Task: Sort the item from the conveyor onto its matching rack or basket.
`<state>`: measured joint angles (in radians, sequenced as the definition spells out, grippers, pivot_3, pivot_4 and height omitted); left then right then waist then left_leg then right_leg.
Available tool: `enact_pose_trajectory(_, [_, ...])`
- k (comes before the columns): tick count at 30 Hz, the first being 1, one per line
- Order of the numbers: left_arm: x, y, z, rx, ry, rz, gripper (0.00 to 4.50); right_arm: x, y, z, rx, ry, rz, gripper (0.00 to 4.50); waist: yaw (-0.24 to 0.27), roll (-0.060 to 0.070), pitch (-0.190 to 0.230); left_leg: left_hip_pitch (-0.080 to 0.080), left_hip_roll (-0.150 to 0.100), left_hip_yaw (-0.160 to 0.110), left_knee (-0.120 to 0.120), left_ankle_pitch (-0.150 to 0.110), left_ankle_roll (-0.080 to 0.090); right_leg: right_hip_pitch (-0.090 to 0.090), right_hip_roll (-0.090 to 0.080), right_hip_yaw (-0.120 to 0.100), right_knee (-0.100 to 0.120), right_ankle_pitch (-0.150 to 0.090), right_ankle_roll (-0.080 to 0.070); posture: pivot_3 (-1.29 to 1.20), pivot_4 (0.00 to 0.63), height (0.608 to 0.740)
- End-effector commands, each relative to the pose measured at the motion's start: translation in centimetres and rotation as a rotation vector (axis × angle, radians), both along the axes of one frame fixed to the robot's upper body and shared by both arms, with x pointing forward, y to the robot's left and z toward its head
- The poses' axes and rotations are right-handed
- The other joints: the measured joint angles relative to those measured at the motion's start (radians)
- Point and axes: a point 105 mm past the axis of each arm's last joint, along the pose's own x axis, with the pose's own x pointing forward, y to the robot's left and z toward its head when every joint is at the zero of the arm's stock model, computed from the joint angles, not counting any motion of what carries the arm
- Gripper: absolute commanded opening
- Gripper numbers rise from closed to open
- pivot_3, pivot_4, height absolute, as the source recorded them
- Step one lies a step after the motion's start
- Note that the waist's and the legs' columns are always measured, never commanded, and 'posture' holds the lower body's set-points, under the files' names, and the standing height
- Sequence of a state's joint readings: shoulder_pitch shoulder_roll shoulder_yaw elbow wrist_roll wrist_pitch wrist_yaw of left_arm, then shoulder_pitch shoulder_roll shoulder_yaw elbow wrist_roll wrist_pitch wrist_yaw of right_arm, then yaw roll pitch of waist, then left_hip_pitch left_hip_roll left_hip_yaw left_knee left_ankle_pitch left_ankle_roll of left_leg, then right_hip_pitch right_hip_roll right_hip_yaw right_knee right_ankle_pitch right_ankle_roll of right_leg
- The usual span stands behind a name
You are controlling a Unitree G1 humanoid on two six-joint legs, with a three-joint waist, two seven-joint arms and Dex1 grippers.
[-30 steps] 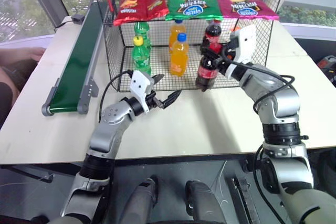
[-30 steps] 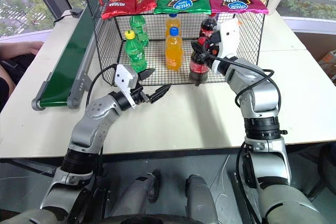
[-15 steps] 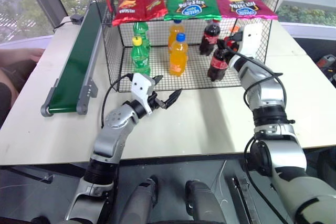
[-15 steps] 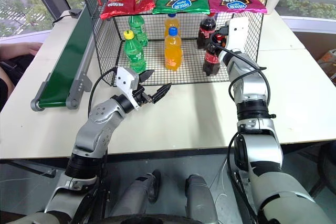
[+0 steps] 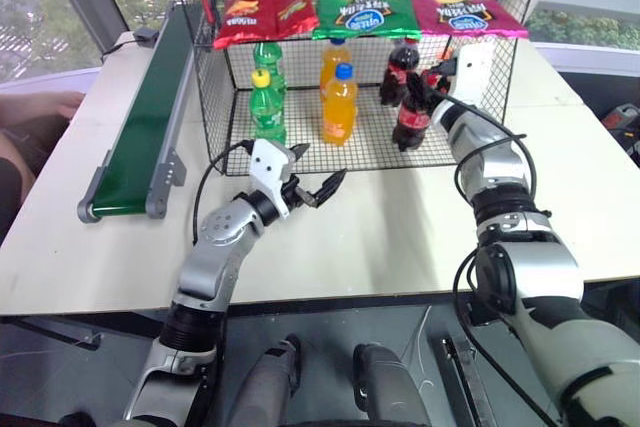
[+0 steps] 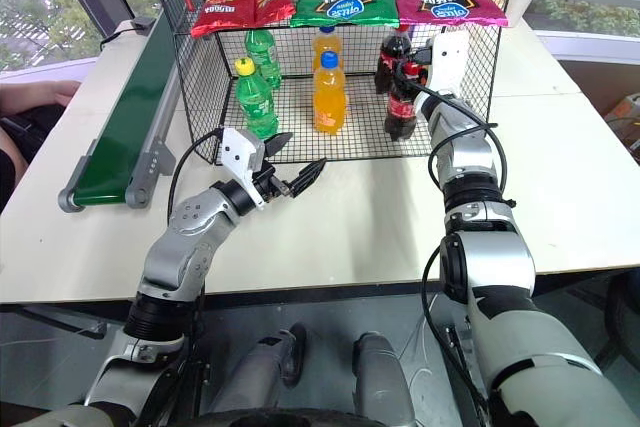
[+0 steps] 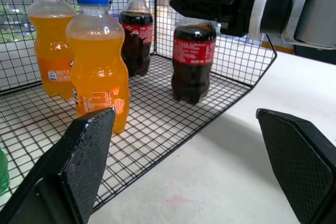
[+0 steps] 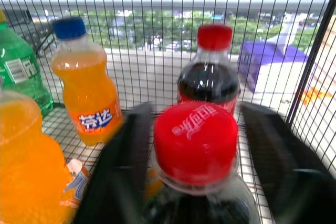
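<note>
Now that the right gripper (image 8: pixel 197 156) has opened, the small red-capped cola bottle (image 5: pixel 412 117) stands released inside the black wire-grid cage (image 5: pixel 230 142); the left gripper (image 5: pixel 318 185) stays wide open, empty.

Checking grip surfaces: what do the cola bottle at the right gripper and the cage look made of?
Cola bottle: apparently clear glossy plastic, dark liquid showing through, red cap. Cage: thin black wire grid, probably coated metal.

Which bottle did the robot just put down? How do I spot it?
Look in the black wire cage on the table. On its right side stand two cola bottles; it is the front cola bottle, nearest the open edge, with the right gripper around its red cap.
</note>
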<state>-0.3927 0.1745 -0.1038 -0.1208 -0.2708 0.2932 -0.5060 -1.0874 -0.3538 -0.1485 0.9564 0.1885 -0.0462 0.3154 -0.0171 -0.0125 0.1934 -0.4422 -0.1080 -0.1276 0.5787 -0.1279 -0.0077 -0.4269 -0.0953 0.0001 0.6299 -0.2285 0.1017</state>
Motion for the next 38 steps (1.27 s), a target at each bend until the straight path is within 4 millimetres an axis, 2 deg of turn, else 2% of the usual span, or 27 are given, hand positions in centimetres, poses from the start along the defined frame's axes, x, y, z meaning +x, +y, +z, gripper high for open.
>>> enact_pose_trajectory(1, [-0.4,-0.1,1.1,-0.011,-0.045,-0.005,4.5,-0.2,0.4,2.8,-0.005,-0.088,0.018,4.45,0.0,0.0,0.0,0.0,0.0,0.0,0.0,0.0,0.0,0.0,0.0,0.0,0.0,0.0,0.0,0.0,0.15,0.738])
enact_pose_trajectory(9, [-0.4,-0.2,0.9,-0.006,-0.042,-0.005,4.5,-1.3,0.2,2.8,-0.068,-0.102,0.037,4.45,0.0,0.0,0.0,0.0,0.0,0.0,0.0,0.0,0.0,0.0,0.0,0.0,0.0,0.0,0.0,0.0,0.15,0.738])
enact_pose_trajectory(13, [-0.6,-0.1,0.4,0.027,-0.034,-0.026,4.5,-3.0,-1.1,1.6,-0.115,-0.053,0.039,4.45,0.007,0.0,0.0,0.0,0.0,0.0,0.0,0.0,0.0,0.0,0.0,0.0,0.0,0.0,0.0,0.0,0.15,0.738])
enact_pose_trajectory(16, [-0.9,-0.1,-0.1,0.058,-0.022,-0.048,4.5,-4.3,-0.9,1.0,-0.112,-0.008,0.076,4.45,0.005,0.001,0.0,0.0,0.0,0.0,0.0,0.0,0.0,0.0,0.0,0.001,0.0,0.0,0.0,0.0,0.15,0.738])
enact_pose_trajectory(18, [-1.2,0.0,-0.6,0.083,-0.001,-0.081,4.5,-5.6,-0.7,-0.1,-0.117,0.043,0.113,4.45,0.001,0.001,-0.001,0.0,0.0,0.0,0.0,0.0,0.0,0.0,0.0,0.001,0.0,0.0,0.0,0.0,0.15,0.738])
enact_pose_trajectory(21, [-1.2,0.7,-1.0,0.112,0.01,-0.082,4.5,-8.1,0.8,-2.9,-0.127,0.142,0.245,4.45,0.002,0.001,-0.001,0.001,0.001,0.0,0.0,0.0,0.0,0.0,0.0,0.001,0.001,-0.002,-0.003,0.0,0.15,0.738])
enact_pose_trajectory(25, [-0.7,1.9,-1.3,0.134,0.015,-0.031,4.5,-11.0,3.1,-5.2,-0.084,0.233,0.422,4.45,0.004,0.001,-0.001,0.001,0.001,-0.001,0.0,0.0,0.0,0.0,0.0,0.001,0.001,-0.002,-0.003,0.0,0.15,0.738])
enact_pose_trajectory(29, [-1.1,3.6,-3.1,0.207,0.043,0.024,4.5,-14.4,6.3,-9.2,-0.131,0.348,0.617,4.45,0.002,0.001,-0.002,0.001,0.001,0.0,0.0,0.0,-0.001,0.001,-0.001,0.001,0.0,-0.002,-0.003,0.0,0.15,0.738])
enact_pose_trajectory(38, [-1.6,4.7,-3.7,0.199,0.057,0.072,4.5,-15.1,7.8,-11.5,-0.145,0.402,0.691,4.45,0.007,0.001,-0.002,0.0,0.001,-0.001,0.001,-0.002,-0.003,0.002,-0.002,0.0,0.0,-0.002,-0.004,0.0,0.15,0.738])
